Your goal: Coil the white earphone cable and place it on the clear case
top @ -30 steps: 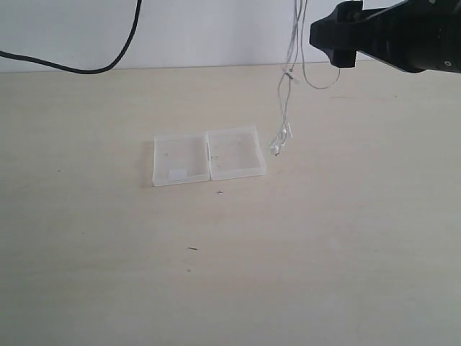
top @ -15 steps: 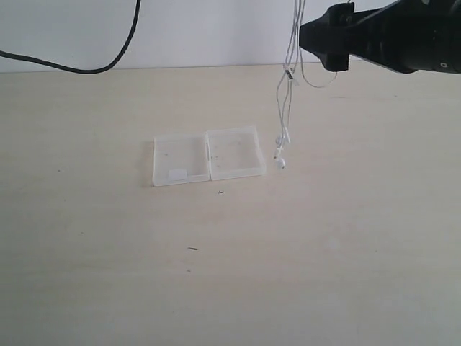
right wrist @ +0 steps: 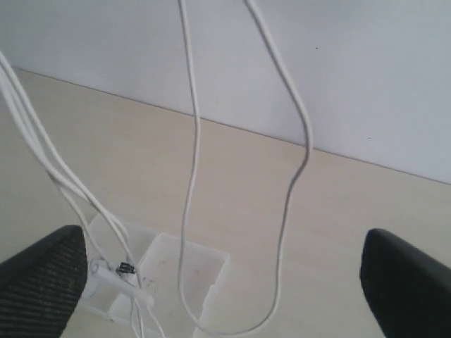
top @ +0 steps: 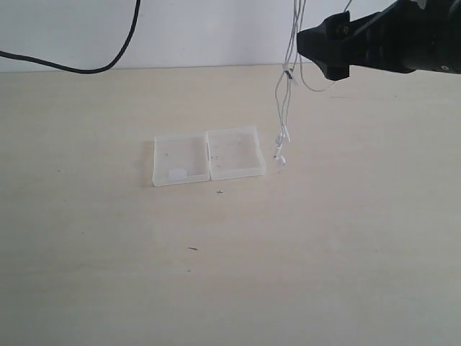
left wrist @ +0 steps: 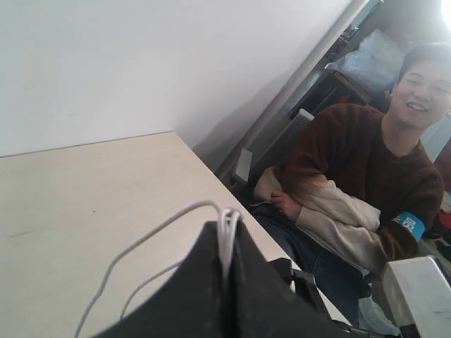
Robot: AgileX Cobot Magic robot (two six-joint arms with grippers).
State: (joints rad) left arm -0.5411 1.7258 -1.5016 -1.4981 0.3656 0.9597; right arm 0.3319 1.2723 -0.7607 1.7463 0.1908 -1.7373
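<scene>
The white earphone cable (top: 282, 101) hangs from above the exterior view, and its earbuds (top: 279, 153) dangle just right of the clear case (top: 207, 156), which lies flat on the table. In the left wrist view my left gripper (left wrist: 227, 236) is shut on a bunch of cable strands (left wrist: 224, 224), and more cable (left wrist: 141, 243) loops off to one side. My right gripper (top: 328, 52) is up beside the hanging strands. It is open wide, and a loop of cable (right wrist: 285, 211) hangs between its fingers (right wrist: 42, 282) without touching them. The case (right wrist: 184, 276) shows below.
A thick black cable (top: 108, 66) runs along the back left of the table by the wall. A seated person (left wrist: 366, 176) is beyond the table's edge (left wrist: 232, 197) in the left wrist view.
My right gripper has moved left, closer to the hanging cable. The earbuds have swung a little beside the case. The left grip is unchanged.
</scene>
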